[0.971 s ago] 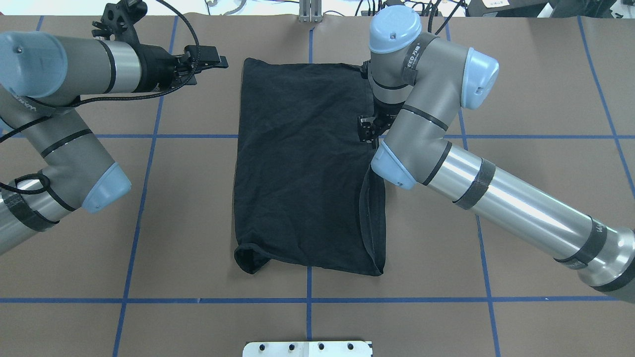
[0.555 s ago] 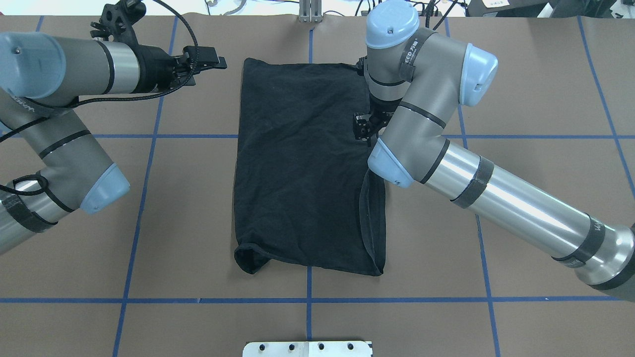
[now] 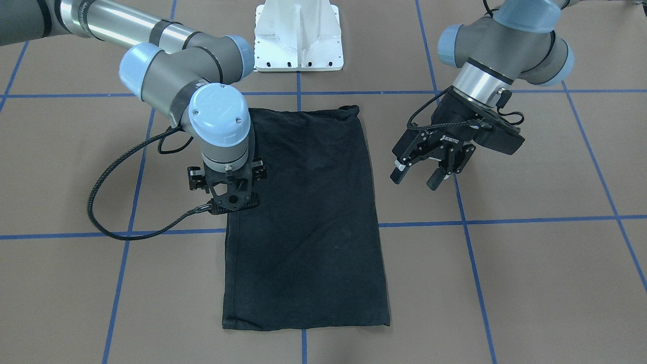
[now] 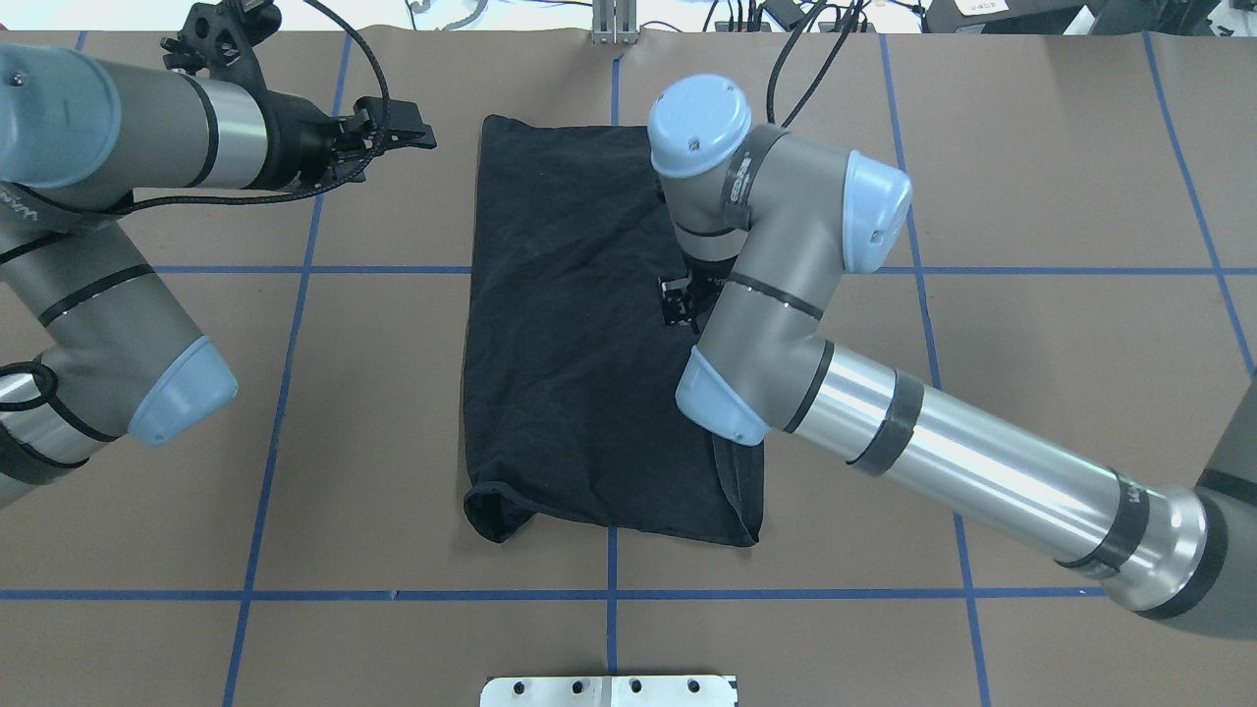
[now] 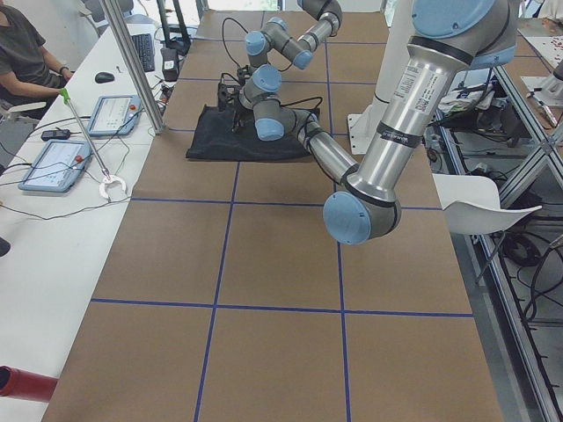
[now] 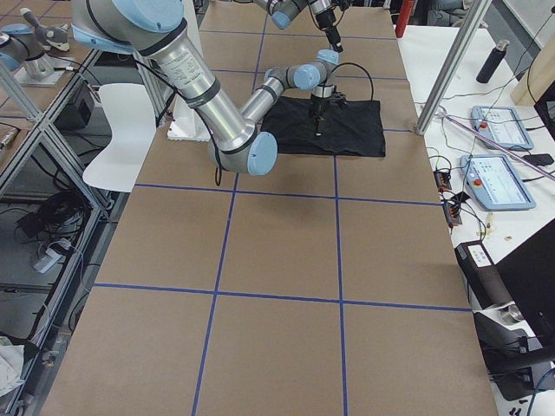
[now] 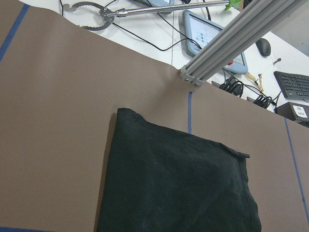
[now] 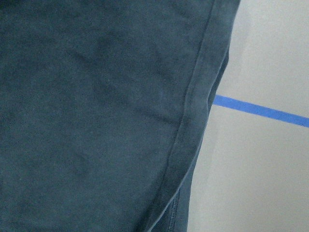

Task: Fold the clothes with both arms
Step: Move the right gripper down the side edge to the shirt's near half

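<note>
On table (image 4: 1031,177), T-shirt (image 4: 579,344) lengthwise front-to-back.

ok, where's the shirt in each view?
Front-facing: shirt at centre.
Overhead: centre.
Exterior left: upper left of centre.
Exterior right: upper middle.
Left wrist: lower half.
Right wrist: fills the left side.
Landmark: blue tape line showing at both its ends.

The shirt (image 4: 579,324) is matt black cloth, softly creased, with a stitched hem. The table (image 4: 1031,196) has a smooth, matt brown paper-like cover crossed by blue tape (image 4: 393,269). The right arm (image 4: 962,462) shows glossy brushed metal, matt grey casing and smooth light-blue caps (image 4: 699,123). The base (image 3: 298,35) is white, faintly glossy.
</note>
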`<state>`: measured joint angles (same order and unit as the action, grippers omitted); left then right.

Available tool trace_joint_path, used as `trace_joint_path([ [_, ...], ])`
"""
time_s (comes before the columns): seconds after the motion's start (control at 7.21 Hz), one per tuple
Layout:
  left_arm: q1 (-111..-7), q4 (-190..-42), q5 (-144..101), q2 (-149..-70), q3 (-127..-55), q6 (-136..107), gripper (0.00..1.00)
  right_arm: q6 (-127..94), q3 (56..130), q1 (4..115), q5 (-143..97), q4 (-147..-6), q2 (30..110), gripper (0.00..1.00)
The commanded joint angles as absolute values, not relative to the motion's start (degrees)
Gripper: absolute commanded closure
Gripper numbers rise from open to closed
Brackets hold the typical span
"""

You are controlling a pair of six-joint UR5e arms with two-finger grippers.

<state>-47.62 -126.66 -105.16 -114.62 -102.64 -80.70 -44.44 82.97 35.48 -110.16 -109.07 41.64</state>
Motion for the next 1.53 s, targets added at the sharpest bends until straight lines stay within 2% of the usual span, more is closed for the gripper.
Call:
trace_joint_path([
  [0.0, -47.55, -126.47, -105.29, -113.91, -103.18, -80.68, 0.0, -47.02, 83.23, 31.66, -106.19, -113.28, 41.57, 0.02],
  [1.39, -47.11, -126.47, -105.56, -114.52, -103.1, -80.68, 0.0, -47.73, 83.23, 30.4, -102.92, -114.26, 45.25, 0.02],
])
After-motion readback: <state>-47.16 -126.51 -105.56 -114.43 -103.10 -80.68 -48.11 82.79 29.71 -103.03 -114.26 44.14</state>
